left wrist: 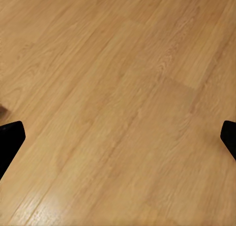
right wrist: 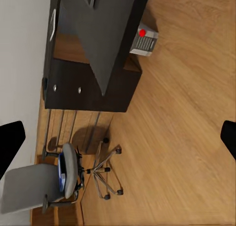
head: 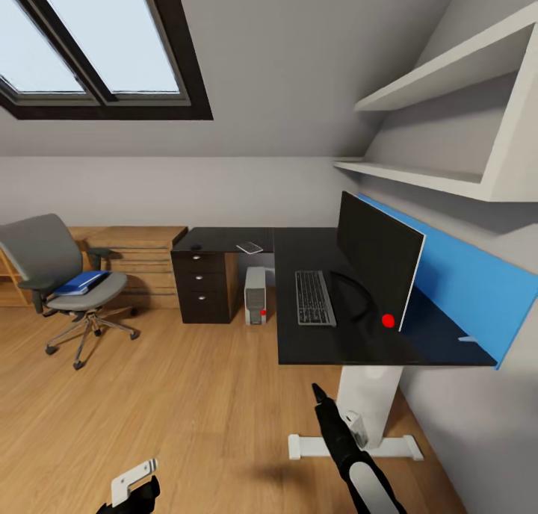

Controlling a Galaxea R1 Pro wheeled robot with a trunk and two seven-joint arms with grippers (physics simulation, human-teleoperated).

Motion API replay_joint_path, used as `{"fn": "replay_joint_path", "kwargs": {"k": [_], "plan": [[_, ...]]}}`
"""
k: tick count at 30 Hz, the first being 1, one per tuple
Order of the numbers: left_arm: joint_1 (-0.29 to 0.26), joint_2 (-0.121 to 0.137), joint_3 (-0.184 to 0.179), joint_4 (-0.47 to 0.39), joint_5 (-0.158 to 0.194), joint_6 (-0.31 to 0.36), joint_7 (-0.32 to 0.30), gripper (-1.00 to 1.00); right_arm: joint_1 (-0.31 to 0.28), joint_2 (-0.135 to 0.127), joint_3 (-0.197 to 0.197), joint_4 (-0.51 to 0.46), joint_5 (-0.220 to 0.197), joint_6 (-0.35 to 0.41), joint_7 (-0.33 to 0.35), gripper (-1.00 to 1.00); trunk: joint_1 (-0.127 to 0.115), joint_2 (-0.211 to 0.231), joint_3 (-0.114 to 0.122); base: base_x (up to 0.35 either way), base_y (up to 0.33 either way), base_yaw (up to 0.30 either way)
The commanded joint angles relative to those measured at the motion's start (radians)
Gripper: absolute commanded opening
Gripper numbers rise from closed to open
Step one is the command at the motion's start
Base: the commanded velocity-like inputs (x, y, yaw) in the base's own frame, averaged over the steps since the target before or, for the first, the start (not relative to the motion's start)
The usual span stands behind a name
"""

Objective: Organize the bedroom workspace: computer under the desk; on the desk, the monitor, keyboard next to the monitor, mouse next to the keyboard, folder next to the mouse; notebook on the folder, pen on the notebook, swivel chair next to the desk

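Note:
The black desk (head: 314, 346) carries the monitor (head: 377, 264) with the keyboard (head: 314, 297) lying beside it. The computer tower (head: 255, 295) stands on the floor under the desk. A grey swivel chair (head: 52, 264) stands well to the left, apart from the desk, with the blue folder (head: 81, 282) on its seat. A small dark mouse (head: 196, 246) and a pale notebook (head: 249, 247) lie on the far desk wing. My left gripper (head: 142, 484) hangs open over bare floor. My right gripper (head: 317, 391) is open near the desk's front edge. I cannot make out the pen.
A dark drawer unit (head: 204, 286) supports the far desk wing. A wooden dresser (head: 142, 264) stands behind the chair. Wall shelves (head: 448, 125) hang above the desk, and its white foot (head: 351, 447) rests on the floor. The right wrist view looks at the chair (right wrist: 49, 179) and tower (right wrist: 144, 41).

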Motion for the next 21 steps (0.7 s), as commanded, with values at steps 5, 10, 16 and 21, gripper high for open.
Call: {"fn": "replay_joint_path", "kwargs": {"k": [5,10,16,21], "plan": [[0.0,-0.002,0.0,0.002,0.004,0.003,0.001,1.0,-0.001,0.009,0.009,-0.001,-0.01,-0.007,-0.004,1.0,0.0,-0.001,-0.001,0.0,0.002,0.0],[0.0,-0.001,0.0,0.016,0.005,0.003,-0.001,1.0,-0.001,0.011,0.136,-0.002,-0.004,-0.019,-0.004,1.0,0.0,-0.001,-0.001,0.071,0.232,0.0],[0.0,-0.001,0.0,0.023,0.005,0.003,-0.001,1.0,0.001,0.009,0.215,0.001,0.105,-0.021,0.007,1.0,0.0,-0.001,-0.001,0.102,0.316,0.0],[0.0,-0.001,0.0,0.024,0.005,0.004,0.0,1.0,0.001,0.014,0.227,0.01,0.198,-0.025,-0.003,1.0,0.0,-0.001,-0.001,0.102,0.317,0.0]]}}
